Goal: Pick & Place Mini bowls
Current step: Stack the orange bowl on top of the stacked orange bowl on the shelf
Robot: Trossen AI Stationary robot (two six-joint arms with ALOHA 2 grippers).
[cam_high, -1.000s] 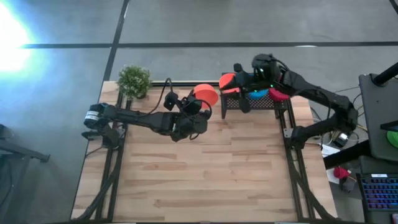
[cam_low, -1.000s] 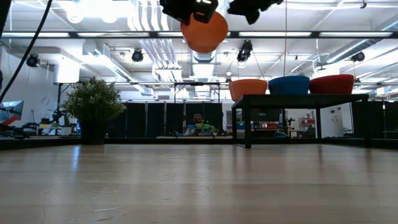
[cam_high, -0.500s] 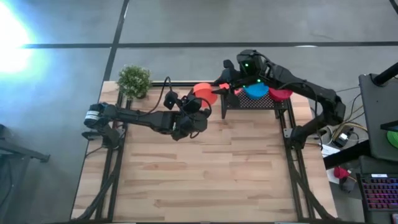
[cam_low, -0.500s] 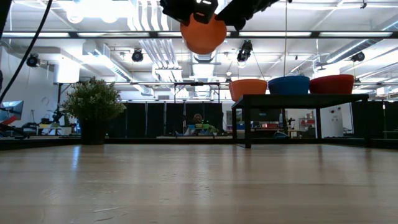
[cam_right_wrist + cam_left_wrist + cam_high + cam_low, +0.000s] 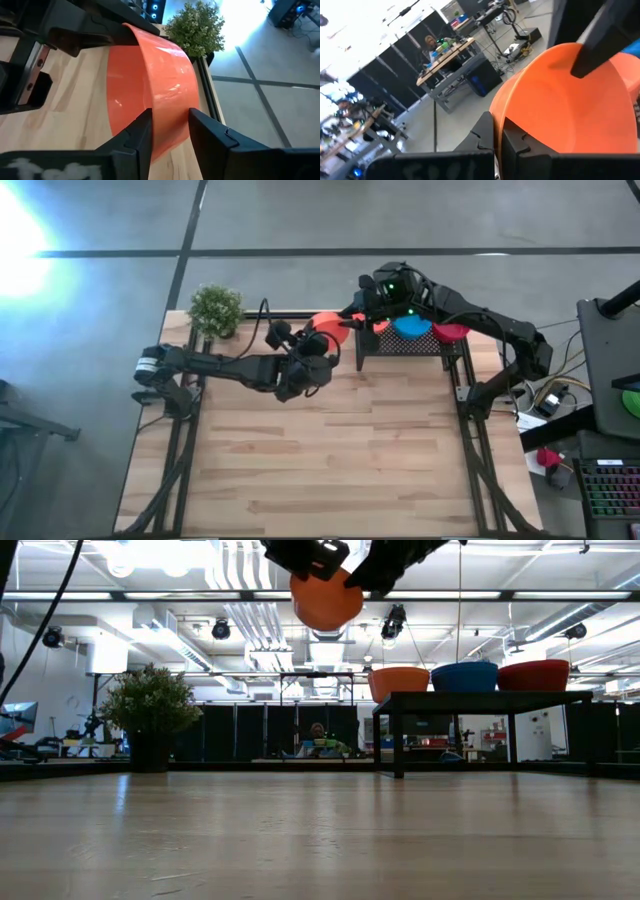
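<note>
High above the far part of the wooden surface (image 5: 330,450), an orange bowl (image 5: 328,328) is hanging in the air between the two arms, just to the left of the black wire-mesh rack (image 5: 408,345).

The left gripper (image 5: 318,343), reaching in from the left side of the surface, is gripping this bowl: in the left wrist view its fingers (image 5: 509,142) are sitting together on the near rim of the orange bowl (image 5: 565,105), one on each side of the wall.

The right gripper (image 5: 358,318), reaching across from above the rack, is meeting the same bowl from the opposite side. In the right wrist view its fingers (image 5: 210,131) are straddling the rim of the orange bowl (image 5: 150,95), one inside and one outside the wall; whether they are pressing on it cannot be told.

In the low view the orange bowl (image 5: 327,598) is showing at the top of the picture with both dark grippers against it, well clear of the surface.

On the rack are resting further bowls: another orange bowl (image 5: 398,682), a blue bowl (image 5: 464,677) and a red bowl (image 5: 547,675), standing side by side in a row. A small green potted plant (image 5: 216,310) is standing at the far left corner of the surface.
</note>
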